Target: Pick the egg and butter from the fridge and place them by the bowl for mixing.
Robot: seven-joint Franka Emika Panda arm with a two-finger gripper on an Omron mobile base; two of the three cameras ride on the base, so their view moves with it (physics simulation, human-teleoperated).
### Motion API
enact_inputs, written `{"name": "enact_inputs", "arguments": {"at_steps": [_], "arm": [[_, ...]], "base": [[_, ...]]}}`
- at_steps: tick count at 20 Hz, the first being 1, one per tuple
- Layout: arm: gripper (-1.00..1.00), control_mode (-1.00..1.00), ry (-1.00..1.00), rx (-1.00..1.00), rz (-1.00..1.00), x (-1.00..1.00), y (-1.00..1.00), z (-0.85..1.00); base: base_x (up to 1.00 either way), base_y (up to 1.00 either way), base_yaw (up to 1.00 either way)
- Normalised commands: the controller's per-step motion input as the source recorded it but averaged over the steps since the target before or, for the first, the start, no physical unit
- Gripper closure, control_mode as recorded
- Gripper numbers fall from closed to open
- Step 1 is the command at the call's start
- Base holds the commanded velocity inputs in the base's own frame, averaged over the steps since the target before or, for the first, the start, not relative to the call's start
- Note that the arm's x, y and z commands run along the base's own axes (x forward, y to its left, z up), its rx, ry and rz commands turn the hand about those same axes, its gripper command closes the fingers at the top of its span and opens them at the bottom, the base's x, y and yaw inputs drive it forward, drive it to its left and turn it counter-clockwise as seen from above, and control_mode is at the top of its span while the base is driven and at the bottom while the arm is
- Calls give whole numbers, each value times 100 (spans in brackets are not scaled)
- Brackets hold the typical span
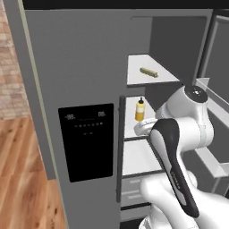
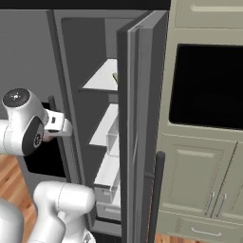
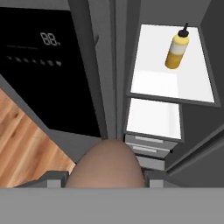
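Tall grey fridge (image 1: 85, 89) with black dispenser panel, right-hand door swung open, white shelves exposed. Small round brownish-pink egg (image 3: 106, 164) seen in hand view clamped between the two dark finger tips of the gripper (image 3: 105, 177), jaws closed against its sides, egg looming large because it sits right before the lens. Held just outside the fridge opening, in front of the middle shelf; probably lifted off a shelf and being carried out first, butter to follow.

Thin pale yellow-green butter stick (image 1: 149, 72) lying flat on the top fridge shelf, above the gripper and well apart from it, untouched. Yellow plastic bottle with dark cap (image 1: 140, 110) upright on the middle shelf, beneath the butter.

Left base view: butter, bottle, all shelves; egg hidden behind the wrist. Right base view: open door edge-on, cream cabinets and a dark oven (image 2: 206, 85) beside the fridge. Hand view alone confirms the grasp. Bowl location: cannot tell.
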Motion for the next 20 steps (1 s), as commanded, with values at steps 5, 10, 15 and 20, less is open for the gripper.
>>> {"name": "enact_inputs", "arguments": {"at_steps": [5,10,15,20], "arm": [[100,100,0,0,0,0,0,0],[100,100,0,0,0,0,0,0],[100,100,0,0,0,0,0,0],[100,100,0,0,0,0,0,0]], "base": [[-43,9,12],[-36,31,31],[-30,36,28],[-33,37,25]]}}
